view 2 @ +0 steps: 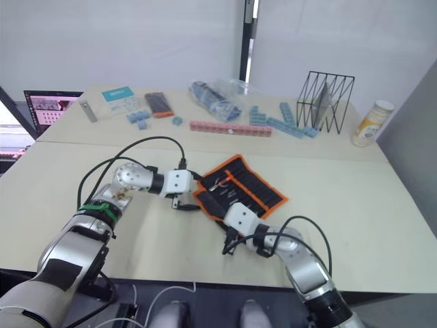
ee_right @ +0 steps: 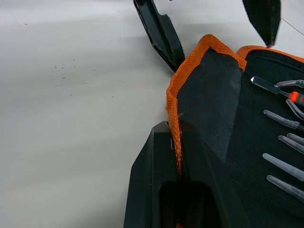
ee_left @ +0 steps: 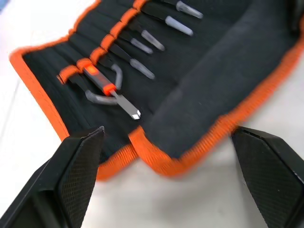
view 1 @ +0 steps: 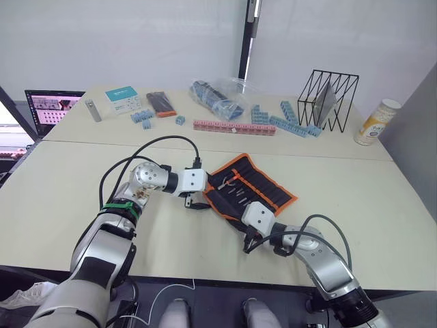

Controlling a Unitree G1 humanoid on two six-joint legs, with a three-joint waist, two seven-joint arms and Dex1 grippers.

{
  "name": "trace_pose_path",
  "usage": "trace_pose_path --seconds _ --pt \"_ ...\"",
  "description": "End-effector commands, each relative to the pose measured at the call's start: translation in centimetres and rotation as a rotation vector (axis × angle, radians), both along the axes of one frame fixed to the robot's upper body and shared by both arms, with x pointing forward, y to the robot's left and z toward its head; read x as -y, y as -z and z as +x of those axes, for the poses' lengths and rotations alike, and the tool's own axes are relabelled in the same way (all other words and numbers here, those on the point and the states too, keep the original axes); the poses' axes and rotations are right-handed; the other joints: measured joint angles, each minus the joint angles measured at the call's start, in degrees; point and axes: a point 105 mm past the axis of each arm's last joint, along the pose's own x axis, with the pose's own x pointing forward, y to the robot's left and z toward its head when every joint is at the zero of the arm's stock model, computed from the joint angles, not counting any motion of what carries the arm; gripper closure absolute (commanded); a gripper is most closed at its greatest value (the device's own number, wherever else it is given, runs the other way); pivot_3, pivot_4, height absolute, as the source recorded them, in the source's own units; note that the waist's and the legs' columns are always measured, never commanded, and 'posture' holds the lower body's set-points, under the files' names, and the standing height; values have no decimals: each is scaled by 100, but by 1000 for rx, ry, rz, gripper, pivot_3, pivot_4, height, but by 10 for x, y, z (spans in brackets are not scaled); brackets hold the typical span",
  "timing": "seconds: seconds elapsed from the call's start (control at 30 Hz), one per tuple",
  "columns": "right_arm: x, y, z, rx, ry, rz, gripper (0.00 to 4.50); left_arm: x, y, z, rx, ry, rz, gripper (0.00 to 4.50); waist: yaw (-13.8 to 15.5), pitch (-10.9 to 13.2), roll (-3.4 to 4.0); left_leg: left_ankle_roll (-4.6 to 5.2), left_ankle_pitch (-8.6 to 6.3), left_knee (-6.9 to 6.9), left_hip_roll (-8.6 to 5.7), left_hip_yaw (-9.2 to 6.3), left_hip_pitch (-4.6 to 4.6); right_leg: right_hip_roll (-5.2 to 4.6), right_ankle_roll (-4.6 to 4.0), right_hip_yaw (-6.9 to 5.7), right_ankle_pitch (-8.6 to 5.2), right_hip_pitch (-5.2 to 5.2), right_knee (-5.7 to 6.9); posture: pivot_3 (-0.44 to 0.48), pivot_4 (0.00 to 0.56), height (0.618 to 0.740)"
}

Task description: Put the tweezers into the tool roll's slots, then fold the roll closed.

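On the near half of the broad cream-coloured table (view 1: 382,198), the black fabric tool roll with bright orange edging (view 1: 263,186) lies opened out, and it serves as the landmark here. The slim black pointed metal tweezers (ee_left: 142,52) already sit side by side in the narrow stitched fabric slots (ee_left: 102,42) across the roll's middle, so by the look of it the loading is done and the folding has only begun: the flap along the roll's near edge is lifted and partly turned over, while the rest lies flat and the closing remains. At the roll's near corner, the right gripper (ee_right: 176,137) is clenched on the orange edging, pinching that raised hem between its black fingers. At the roll's left edge, the left gripper (ee_left: 178,166) is released, its two fingers spread wide to either side of the folded orange corner, close to it without gripping it.
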Motion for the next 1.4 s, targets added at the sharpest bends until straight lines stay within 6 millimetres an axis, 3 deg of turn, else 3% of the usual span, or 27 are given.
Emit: trace_pose_path --seconds 0.03,0.23,0.37,0.5,0.6,0.83,1.0,1.13,1.4 --pt "2 -12 1 47 19 14 4500 2 -3 1 30 26 36 1117 -3 0 0 0 0 -1 0 0 0 0 0 0 0 -2 1 0 150 740" --pt "8 -11 4 45 47 8 4500 -17 10 0 34 14 143 3064 -28 0 0 0 0 0 0 0 1 0 0 0 1 0 3 0 150 740" --pt "25 -3 13 42 93 -34 4500 -30 25 -6 29 23 211 4364 -51 -1 0 0 0 0 0 0 9 0 0 1 1 6 5 0 150 740" --pt "32 2 18 58 91 -81 4500 -29 26 -12 6 25 170 4439 -54 -1 1 0 0 -2 1 0 19 0 -1 1 0 15 5 0 150 740" --pt "32 -7 29 87 103 -60 4500 -31 26 -22 -37 36 142 4439 -90 -1 1 0 0 -6 1 1 19 0 -1 4 0 13 5 0 150 740" --pt "25 -14 55 139 83 -89 4500 -61 26 -61 -167 -59 135 4439 -251 -2 3 1 0 -28 7 1 30 4 -15 5 -9 6 23 0 150 740" --pt "18 -16 64 154 38 -102 4500 -69 20 -86 -239 -152 74 4439 -267 0 3 1 0 -27 6 0 48 5 -28 4 -39 1 72 0 150 740" --pt "14 -14 60 127 -19 -102 4500 -73 24 -94 -249 -220 57 4439 -221 1 4 1 0 -20 6 0 54 5 -32 4 -44 3 82 0 150 740" --pt "29 -14 25 -45 -135 -89 4500 -85 21 -102 -275 -294 21 4439 -198 1 6 0 0 -24 6 0 52 3 -54 3 -60 0 82 0 150 740"
